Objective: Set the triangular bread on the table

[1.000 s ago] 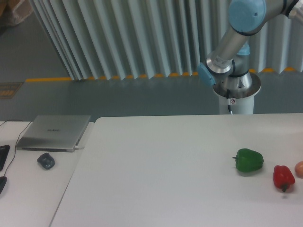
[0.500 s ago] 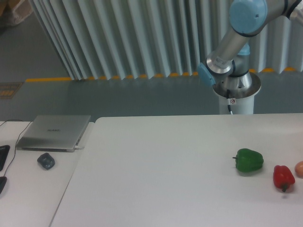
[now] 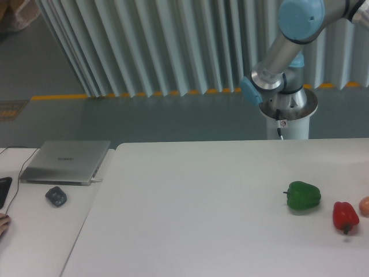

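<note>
The table (image 3: 202, 196), a wide white top, fills the lower part of the view, and the triangular bread is nowhere on it or anywhere else in frame. The UR5e arm (image 3: 288, 43) rises from its pedestal behind the far edge and runs out at the top right, so the claw is out of view and I cannot tell whether it is wide, narrow or holding the bread. A narrower desk (image 3: 40, 231) at left carries a shut silver laptop (image 3: 66, 161) and a small dark object (image 3: 56, 196). Near the right edge lie a green pepper (image 3: 303, 195), a red pepper (image 3: 345, 216) and a pale round thing (image 3: 365, 205), cut off. Judging by this, the bread is off-camera; the next move calls for bringing it down onto bare tabletop away from the peppers.
</note>
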Tool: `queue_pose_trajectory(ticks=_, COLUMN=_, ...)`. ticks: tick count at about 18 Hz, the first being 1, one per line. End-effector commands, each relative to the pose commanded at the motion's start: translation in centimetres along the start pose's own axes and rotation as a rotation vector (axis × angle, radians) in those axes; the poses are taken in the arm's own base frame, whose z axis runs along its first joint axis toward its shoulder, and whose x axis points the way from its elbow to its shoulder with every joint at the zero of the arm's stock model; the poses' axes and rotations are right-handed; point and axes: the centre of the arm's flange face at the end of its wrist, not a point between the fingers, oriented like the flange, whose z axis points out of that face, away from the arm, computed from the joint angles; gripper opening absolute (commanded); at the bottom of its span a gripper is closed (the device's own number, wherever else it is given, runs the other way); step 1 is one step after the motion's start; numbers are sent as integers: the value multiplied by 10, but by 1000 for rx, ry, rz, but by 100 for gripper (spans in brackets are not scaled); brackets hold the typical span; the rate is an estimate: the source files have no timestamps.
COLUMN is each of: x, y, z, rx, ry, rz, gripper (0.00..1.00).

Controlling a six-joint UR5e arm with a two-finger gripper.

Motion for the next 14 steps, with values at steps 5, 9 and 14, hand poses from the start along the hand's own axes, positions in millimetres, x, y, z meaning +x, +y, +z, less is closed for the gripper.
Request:
queue_pose_trajectory(ticks=5, x=17, y=-9, z=-66, rx=37, ry=43, rz=-48, gripper=0)
queue_pose_trajectory(ticks=9, x=40, y=-73, z=-84, rx=95, ry=79, rz=-145, gripper=0)
queue_pose_trajectory(ticks=14, x=60, y=-180, z=-58, rx=110, ry=94, rz=-266, gripper=0)
